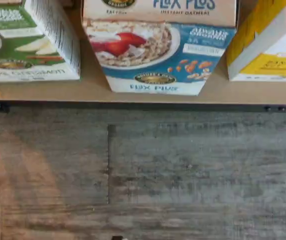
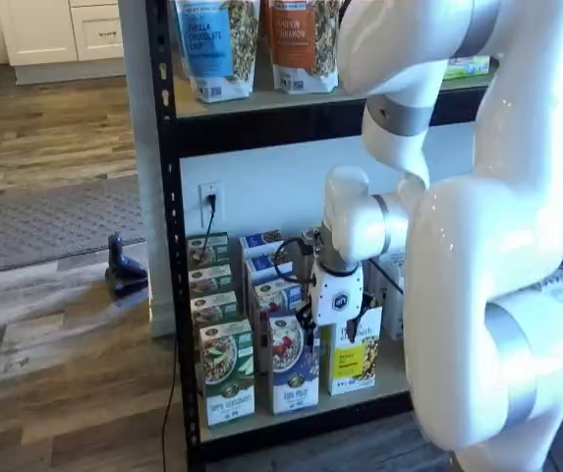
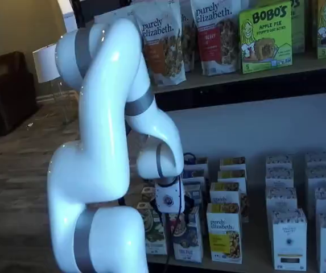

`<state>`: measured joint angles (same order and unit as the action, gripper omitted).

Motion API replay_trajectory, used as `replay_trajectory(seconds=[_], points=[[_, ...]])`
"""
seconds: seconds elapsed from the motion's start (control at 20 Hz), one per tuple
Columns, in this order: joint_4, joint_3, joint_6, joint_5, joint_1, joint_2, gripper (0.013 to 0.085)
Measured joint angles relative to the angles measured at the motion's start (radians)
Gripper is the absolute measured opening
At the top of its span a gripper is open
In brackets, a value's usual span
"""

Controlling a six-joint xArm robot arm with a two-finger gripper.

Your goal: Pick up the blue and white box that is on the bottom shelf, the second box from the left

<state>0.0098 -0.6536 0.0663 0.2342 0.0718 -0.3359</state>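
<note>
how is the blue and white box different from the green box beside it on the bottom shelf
The blue and white box shows red berries in its bowl; the green and white box shows pale fruit slices. The blue box sits centered in the wrist view; the green one is off to the side. Both stand at the front edge of the bottom shelf.

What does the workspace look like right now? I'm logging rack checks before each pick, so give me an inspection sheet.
Surface: the bottom shelf, a pale deck in a black frame, holds rows of cartons.
Job's things: the blue and white box stands upright at the front edge, untouched.
Clutter: a green-and-white carton on one side, a yellow carton on the other; white boxes further along; granola bags on the deck above.
Grippers: the pincer's white body hangs in front of the cartons; fingers open.
Cables: a black cord runs from a wall outlet.
Surroundings: wood-look floor, a grey rug.
</note>
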Motion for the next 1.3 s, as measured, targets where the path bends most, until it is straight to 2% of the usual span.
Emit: replay_trajectory(seconds=[0.5, 0.7, 1.15, 1.3], points=[[0.042, -0.175, -0.049, -0.01, -0.008, -0.17, 0.085], [0.051, -0.247, -0.053, -0.011, -0.003, -0.227, 0.085], [-0.005, -0.353, 0.008, 0.003, 0.003, -0.296, 0.085], [-0.008, -0.377, 0.012, 0.011, 0.005, -0.309, 0.085]])
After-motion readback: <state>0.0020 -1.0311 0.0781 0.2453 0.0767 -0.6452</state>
